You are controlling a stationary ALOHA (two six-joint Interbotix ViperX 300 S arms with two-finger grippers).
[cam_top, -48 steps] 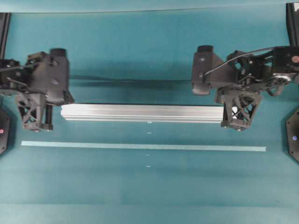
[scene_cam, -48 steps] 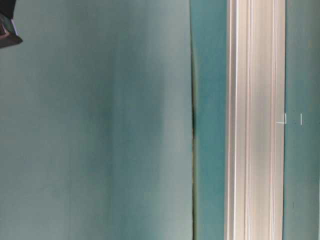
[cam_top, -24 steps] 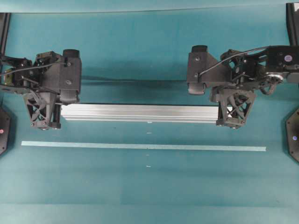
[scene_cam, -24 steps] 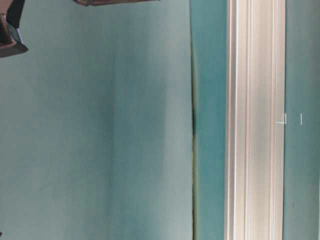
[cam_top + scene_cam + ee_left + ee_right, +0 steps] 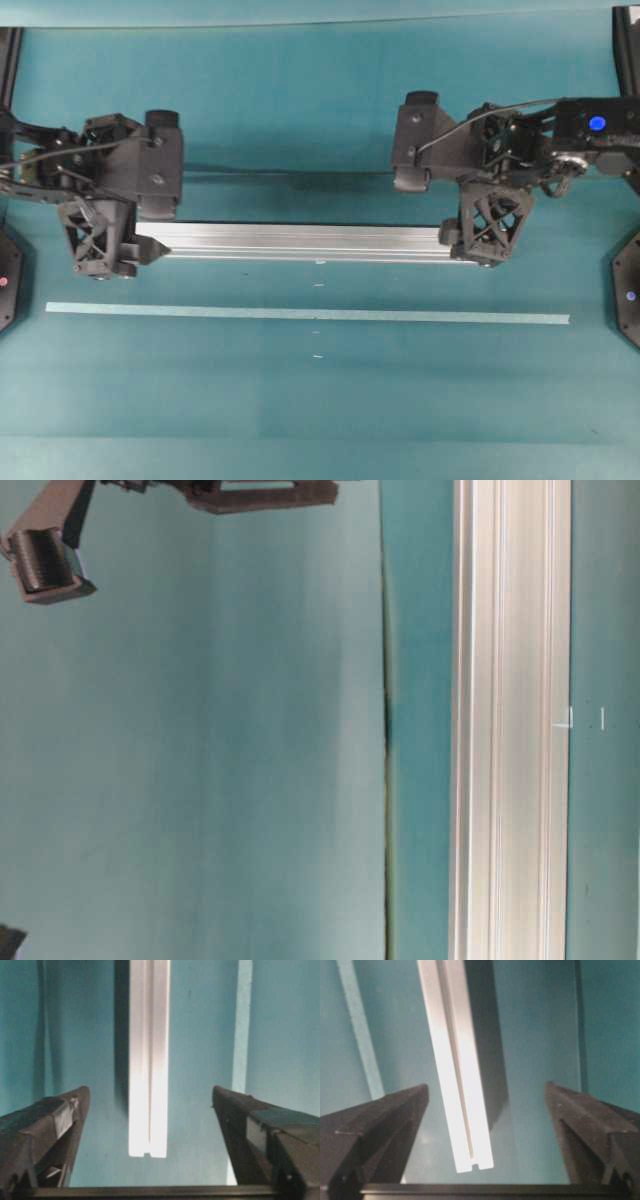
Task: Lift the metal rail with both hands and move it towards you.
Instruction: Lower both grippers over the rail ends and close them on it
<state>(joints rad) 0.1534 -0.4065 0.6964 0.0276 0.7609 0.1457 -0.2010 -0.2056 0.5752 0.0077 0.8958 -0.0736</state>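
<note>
The metal rail (image 5: 300, 242) lies flat on the teal mat, running left to right; it also shows in the table-level view (image 5: 510, 780). My left gripper (image 5: 108, 245) is open and stands over the rail's left end. In the left wrist view the rail (image 5: 149, 1060) ends between the spread fingers (image 5: 60, 1115), touching neither, and the gripper (image 5: 150, 1092) holds nothing. My right gripper (image 5: 485, 235) is open over the rail's right end. In the right wrist view the rail (image 5: 450, 1050) ends between the open gripper's (image 5: 486, 1087) fingers, with gaps on both sides.
A thin pale-teal tape strip (image 5: 300, 314) lies parallel to the rail, nearer the front; it shows in both wrist views (image 5: 242, 1025) (image 5: 357, 1025). A dark seam (image 5: 300, 172) runs behind the rail. Black bases (image 5: 628, 290) sit at both side edges. An arm part (image 5: 45, 560) shows at the table-level view's top left.
Both grippers have moved inward, the left to the right and the right to the left, and now stand over the rail's ends. The rail has not moved.
</note>
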